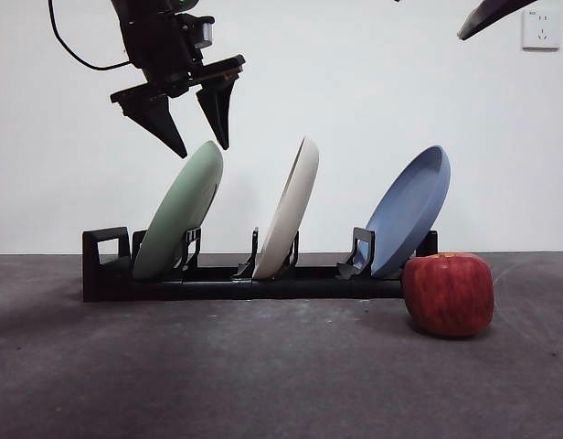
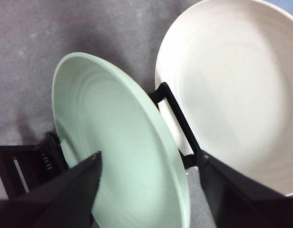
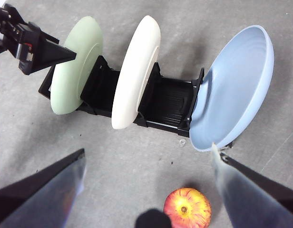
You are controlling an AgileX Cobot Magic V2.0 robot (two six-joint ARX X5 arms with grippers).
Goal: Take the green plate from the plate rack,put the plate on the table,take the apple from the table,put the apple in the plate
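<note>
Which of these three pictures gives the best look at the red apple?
The front view: the apple sits near and large on the table, whole, right beside the plate rack end. The right wrist view shows it from above, stem end up, cut by the picture's edge. The left wrist view doesn't show it.

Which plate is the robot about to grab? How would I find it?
Find the long black plate rack on the grey table, holding three leaning plates. Go to the end with the loop handle, under the open left gripper. The green plate there is pale mint; its neighbours are cream-white and blue.
</note>
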